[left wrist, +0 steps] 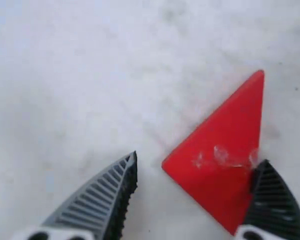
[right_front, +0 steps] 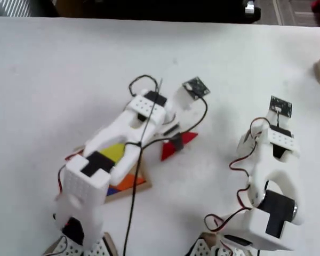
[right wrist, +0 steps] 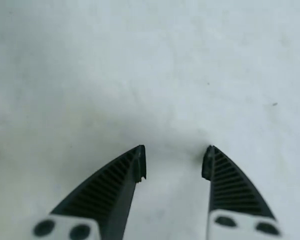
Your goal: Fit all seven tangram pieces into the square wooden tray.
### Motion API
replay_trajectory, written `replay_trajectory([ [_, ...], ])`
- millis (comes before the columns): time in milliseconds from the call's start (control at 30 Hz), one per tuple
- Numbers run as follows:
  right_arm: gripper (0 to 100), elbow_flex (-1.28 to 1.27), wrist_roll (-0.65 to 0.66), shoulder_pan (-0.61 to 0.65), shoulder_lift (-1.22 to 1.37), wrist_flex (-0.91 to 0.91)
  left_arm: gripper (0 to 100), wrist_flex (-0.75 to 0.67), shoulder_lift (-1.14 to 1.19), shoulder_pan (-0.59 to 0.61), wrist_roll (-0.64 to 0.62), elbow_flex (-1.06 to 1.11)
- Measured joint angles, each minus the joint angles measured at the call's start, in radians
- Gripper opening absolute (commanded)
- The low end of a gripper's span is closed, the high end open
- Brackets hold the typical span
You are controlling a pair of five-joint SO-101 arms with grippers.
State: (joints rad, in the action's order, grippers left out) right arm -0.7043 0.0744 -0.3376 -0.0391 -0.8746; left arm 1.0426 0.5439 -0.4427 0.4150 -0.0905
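Here, the flat red triangular tangram piece [left wrist: 217, 150] lies on the white table [left wrist: 90, 75], outside the square wooden tray [right_front: 133, 190] but near it, and its glossy face carries pale scuffs. The left gripper [left wrist: 197, 160] is spread wide astride it, its black finger [left wrist: 272, 200] touching one edge and its grey finger [left wrist: 105, 200] standing apart. The right gripper [right wrist: 175, 150] hangs with its fingers parted over the table.
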Motion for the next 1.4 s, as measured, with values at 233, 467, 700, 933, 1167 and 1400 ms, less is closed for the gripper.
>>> replay_trajectory([
  [233,19.1,0.0,0.021,0.003,0.0,0.0,36,0.0,0.035,0.002,0.0,-0.043],
  [467,19.1,0.0,0.028,0.003,0.0,0.0,36,0.018,0.043,0.002,-0.002,-0.043],
  [700,19.1,0.0,0.032,0.003,0.0,-0.002,35,0.02,0.043,0.002,0.006,-0.043],
  [933,19.1,0.0,0.032,0.003,0.0,-0.002,35,0.127,0.043,-0.025,0.054,-0.043],
  [1167,19.1,0.0,0.032,0.003,0.0,-0.002,35,0.13,0.043,-0.034,0.054,-0.043],
  [1400,19.1,0.0,0.032,0.003,0.0,-0.002,35,0.13,0.043,-0.034,0.057,-0.043],
])
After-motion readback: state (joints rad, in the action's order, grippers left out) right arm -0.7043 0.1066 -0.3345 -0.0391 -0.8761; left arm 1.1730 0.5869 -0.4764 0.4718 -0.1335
